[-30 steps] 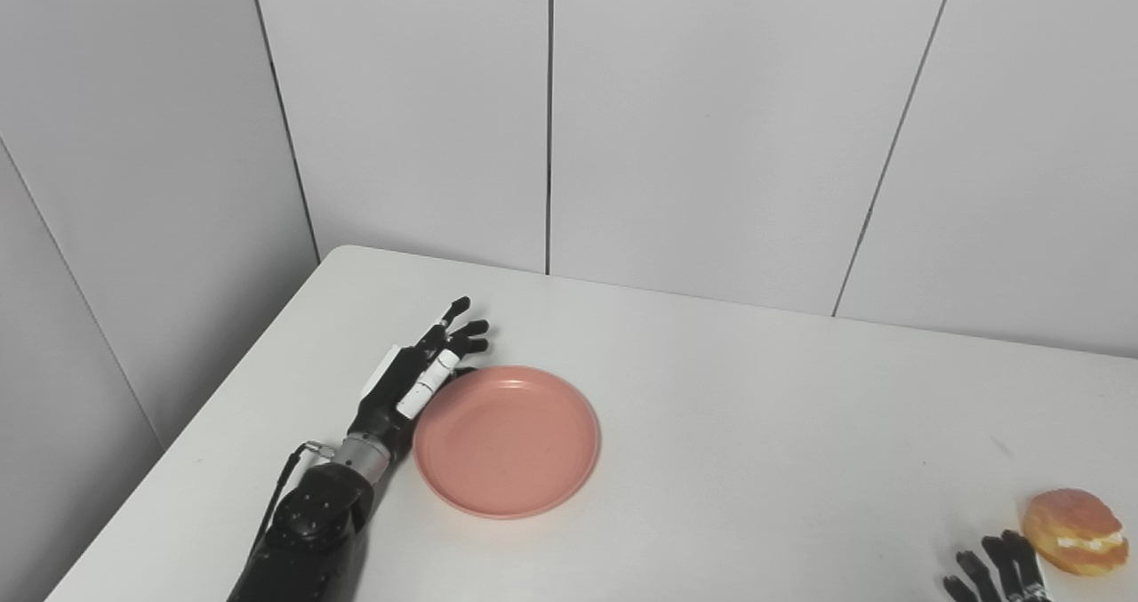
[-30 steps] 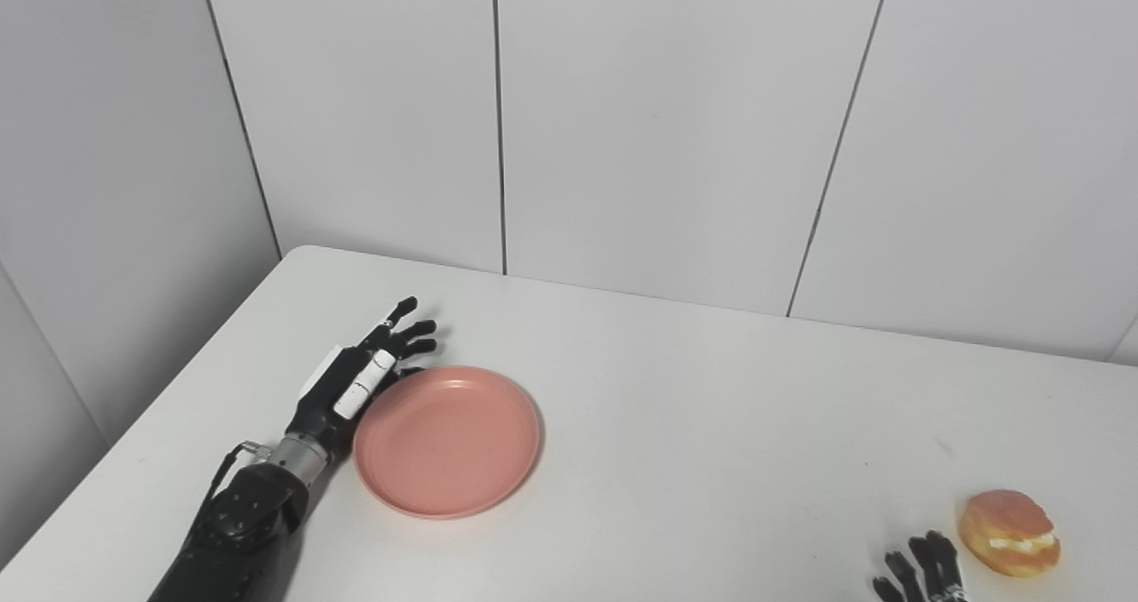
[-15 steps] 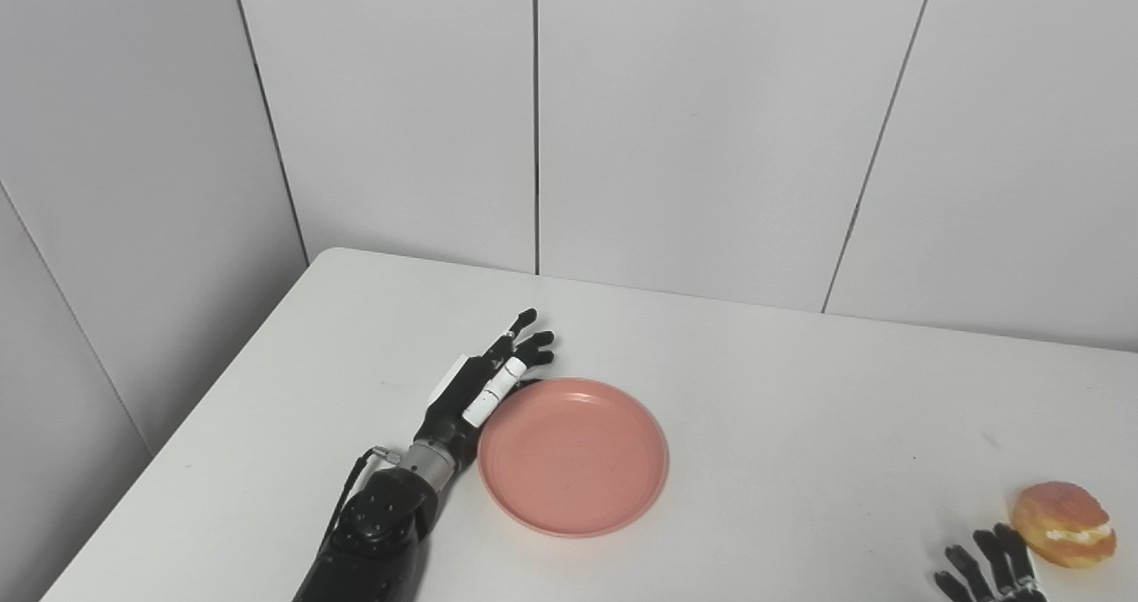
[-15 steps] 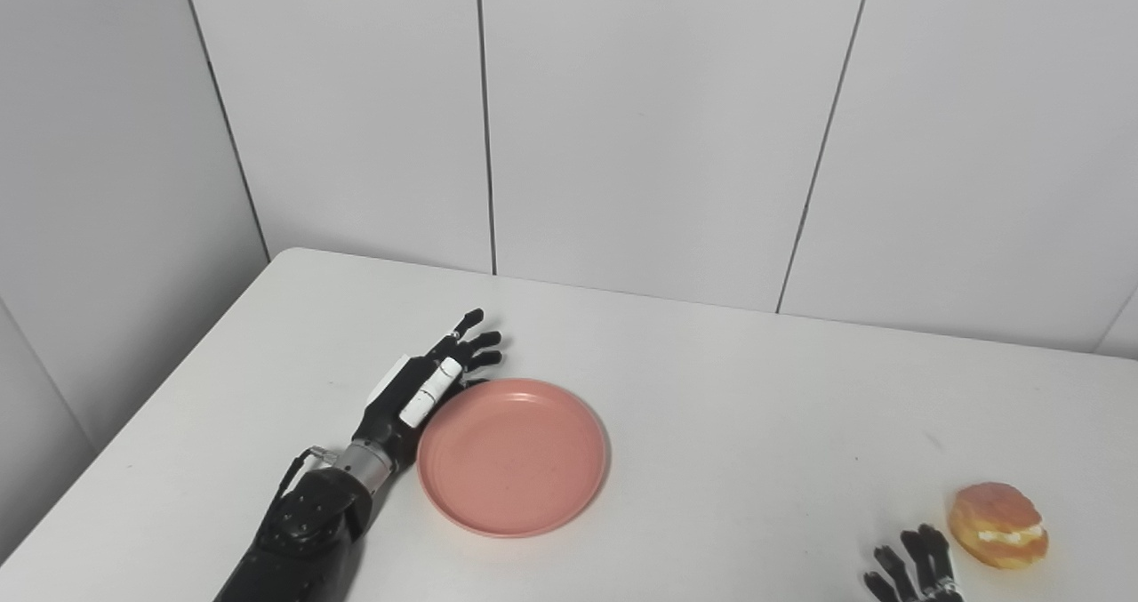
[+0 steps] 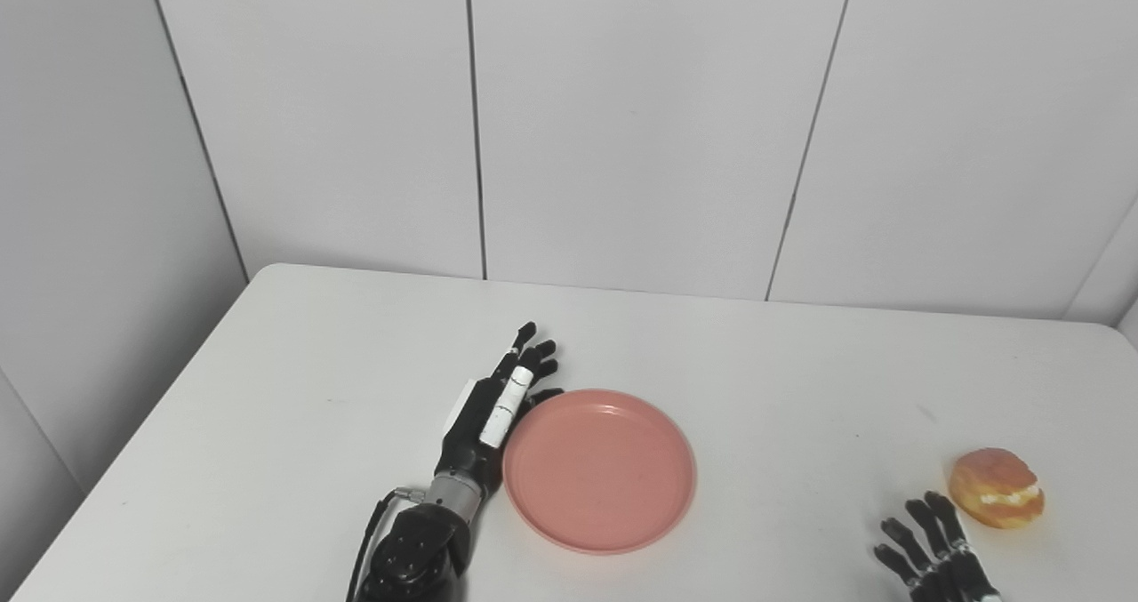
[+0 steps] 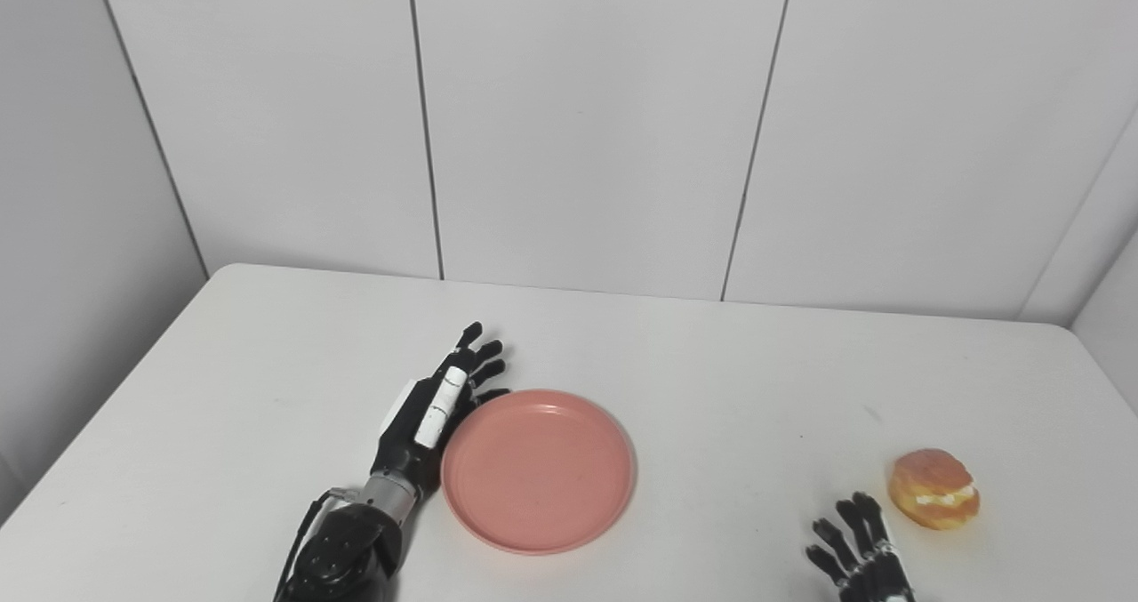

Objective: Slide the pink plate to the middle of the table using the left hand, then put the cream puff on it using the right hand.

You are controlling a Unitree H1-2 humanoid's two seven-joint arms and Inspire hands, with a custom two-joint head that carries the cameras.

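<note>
The left hand (image 5: 498,402), fingers straight and holding nothing, had pushed the plate (image 5: 598,469) rightward to near mid-table. The cream puff (image 5: 994,487) sat far right, just beside the spread, empty right hand (image 5: 929,553); grasping came next.

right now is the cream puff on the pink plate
No, the cream puff sits on the bare table well right of the pink plate.

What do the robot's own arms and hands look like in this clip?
Both hands are black with slender, jointed fingers. The left hand carries white panels: one along a finger, another on its back. A silver metal wrist ring joins it to a bulky black forearm, with a thin black cable looping beside it. The right hand shows small pale marks at the base of the fingers.
</note>
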